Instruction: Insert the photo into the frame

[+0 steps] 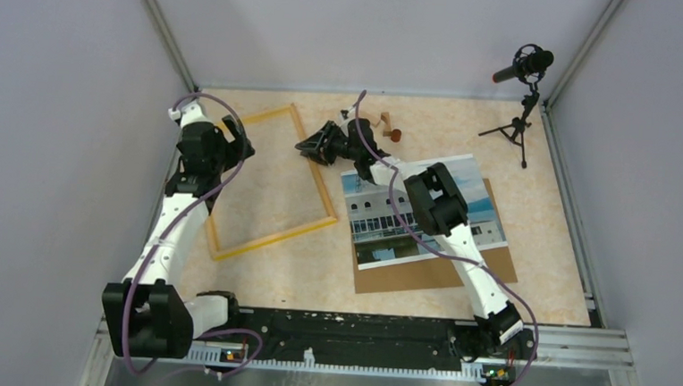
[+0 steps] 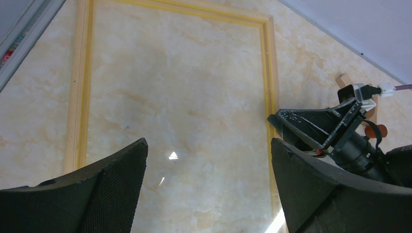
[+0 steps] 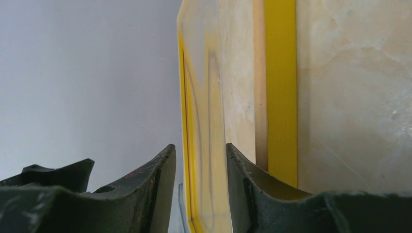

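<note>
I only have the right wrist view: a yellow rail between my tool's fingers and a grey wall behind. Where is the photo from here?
Observer: The photo lies flat on a brown board, to the right of the frame in the top view, partly covered by the right arm.
Operator: Which part of the frame is my tool at?
Observer: The right tool sits at the frame's right long side, near its far corner.
Operator: And the other side?
Observer: The left tool hangs above the frame's inside, fingers wide apart, holding nothing.
</note>
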`<state>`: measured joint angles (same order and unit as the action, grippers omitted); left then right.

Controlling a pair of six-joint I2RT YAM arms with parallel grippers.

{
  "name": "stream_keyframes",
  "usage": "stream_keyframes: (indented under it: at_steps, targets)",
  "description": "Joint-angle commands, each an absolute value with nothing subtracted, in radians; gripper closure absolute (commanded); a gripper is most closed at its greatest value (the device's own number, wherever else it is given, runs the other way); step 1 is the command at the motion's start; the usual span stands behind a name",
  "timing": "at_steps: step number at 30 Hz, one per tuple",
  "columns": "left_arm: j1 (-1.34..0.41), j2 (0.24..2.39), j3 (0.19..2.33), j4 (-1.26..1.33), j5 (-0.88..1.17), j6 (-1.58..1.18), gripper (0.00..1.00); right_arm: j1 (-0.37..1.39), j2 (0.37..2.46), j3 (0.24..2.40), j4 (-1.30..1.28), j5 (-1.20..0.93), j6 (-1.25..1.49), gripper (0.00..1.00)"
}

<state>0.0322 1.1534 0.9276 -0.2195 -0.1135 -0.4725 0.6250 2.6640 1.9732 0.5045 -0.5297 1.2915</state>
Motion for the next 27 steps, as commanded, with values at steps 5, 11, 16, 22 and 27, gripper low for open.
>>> stream_keyframes:
  at_steps: [5, 11, 16, 22, 27]
  targets:
    - [0.125, 1.219, 0.859, -0.211, -0.251, -0.631, 0.02, 0.64, 2.625, 2.016, 0.384, -0.601, 1.133, 0.54]
    - [0.319, 1.227, 0.744, -0.13, -0.204, -0.692, 0.02, 0.642, 2.613, 2.023, 0.331, -0.619, 1.09, 0.53]
    - [0.382, 1.279, 0.69, -0.034, -0.115, -0.676, 0.02, 0.643, 2.632, 2.05, 0.326, -0.651, 1.097, 0.55]
    - [0.413, 1.366, 0.622, 0.08, 0.042, -0.671, 0.02, 0.654, 2.633, 2.072, 0.29, -0.656, 1.077, 0.59]
    - [0.441, 1.437, 0.587, 0.1, 0.141, -0.734, 0.02, 0.667, 2.628, 2.076, 0.305, -0.674, 1.128, 0.62]
